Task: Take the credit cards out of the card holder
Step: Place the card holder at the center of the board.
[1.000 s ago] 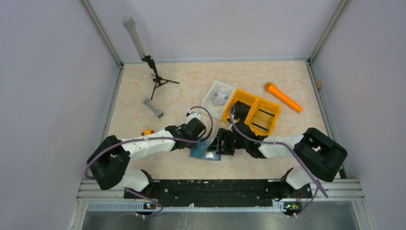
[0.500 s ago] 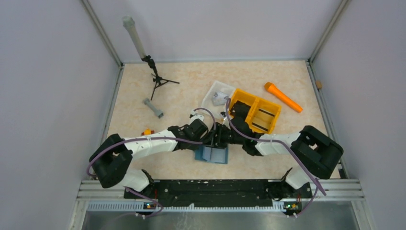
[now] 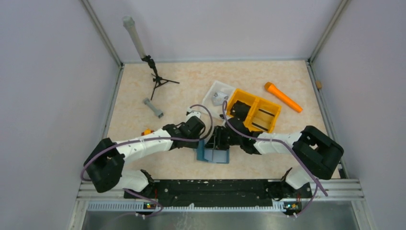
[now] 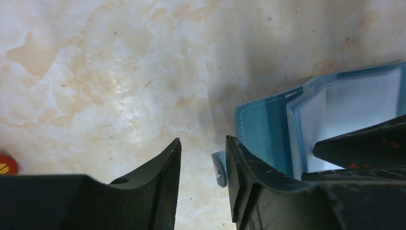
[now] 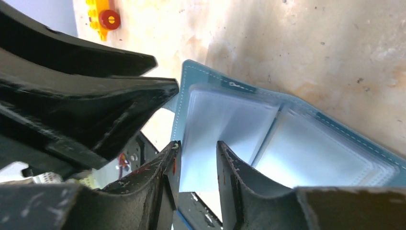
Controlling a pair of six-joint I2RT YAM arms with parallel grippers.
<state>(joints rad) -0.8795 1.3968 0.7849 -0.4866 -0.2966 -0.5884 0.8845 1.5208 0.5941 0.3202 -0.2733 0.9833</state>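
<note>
The left gripper [image 4: 203, 143] has its fingers a little apart, holding nothing, just beside the edge of the open holder [image 4: 262, 129]. The right gripper [image 5: 197, 146] stands narrowly apart around a pale leaf [image 5: 210, 120] inside the holder; whether it pinches, I cannot tell. The holder lies on the table [image 4: 95, 72], near the front, between both arms.

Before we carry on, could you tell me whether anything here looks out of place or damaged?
Nothing looks spilled or damaged. The card holder lies open, its clear sleeves fanned up rather than flat, and the white tray sits askew beside the orange bin.
</note>
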